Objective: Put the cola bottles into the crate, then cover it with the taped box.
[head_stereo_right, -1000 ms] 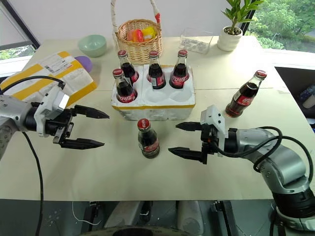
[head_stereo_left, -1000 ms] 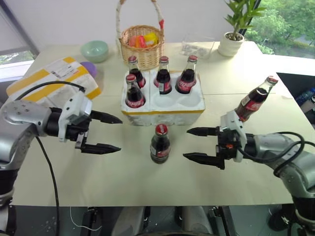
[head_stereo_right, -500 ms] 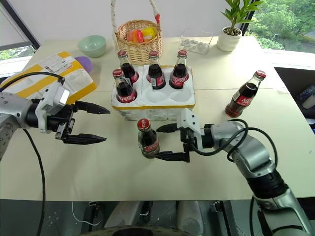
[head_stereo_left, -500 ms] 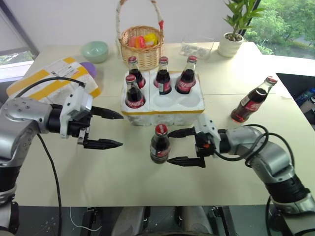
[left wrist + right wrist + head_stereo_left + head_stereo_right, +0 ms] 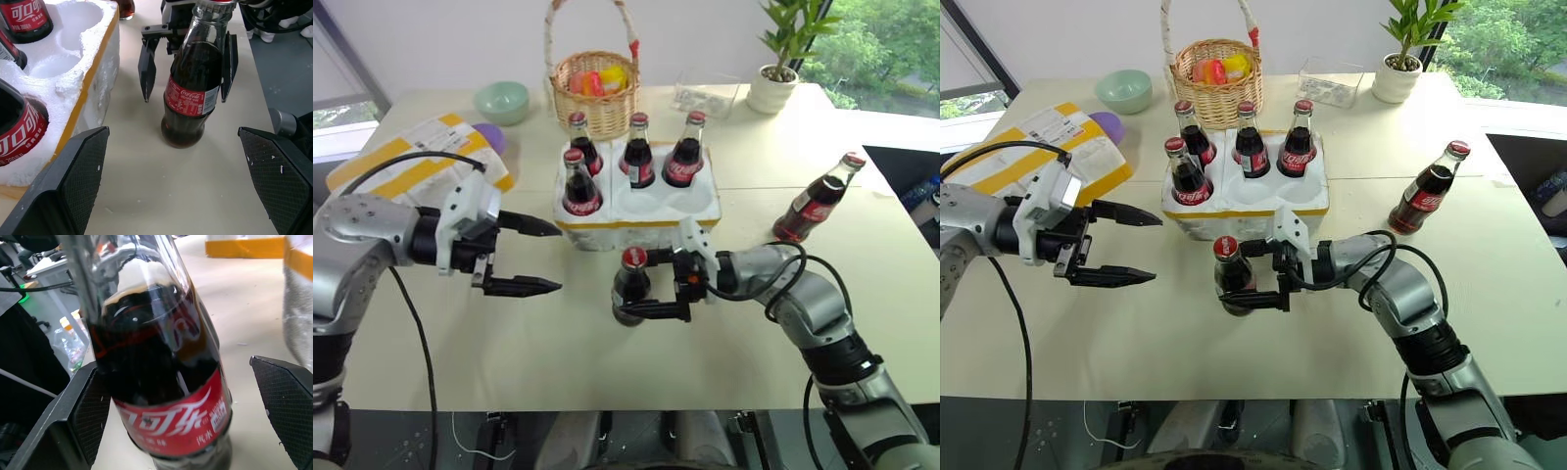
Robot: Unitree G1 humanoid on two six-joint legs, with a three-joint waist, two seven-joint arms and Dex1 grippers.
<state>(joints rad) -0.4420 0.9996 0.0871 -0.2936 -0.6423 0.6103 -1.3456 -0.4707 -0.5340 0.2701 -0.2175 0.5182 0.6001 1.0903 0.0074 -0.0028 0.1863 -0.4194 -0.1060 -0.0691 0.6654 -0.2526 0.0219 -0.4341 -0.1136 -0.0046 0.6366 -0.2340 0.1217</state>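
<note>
The right end effector [image 5: 1252,274] has slid in, its wide-spread fingers now straddling but not yet clenching the small red-capped glass cola bottle [image 5: 1232,276] standing on the desk [image 5: 1185,343] before the white foam crate [image 5: 1246,201], grasp imminent.

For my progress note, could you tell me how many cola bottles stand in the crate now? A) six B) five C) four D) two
C: four cola bottles stand in the crate; two front wells show empty, and two more bottles stand on the table.
</note>
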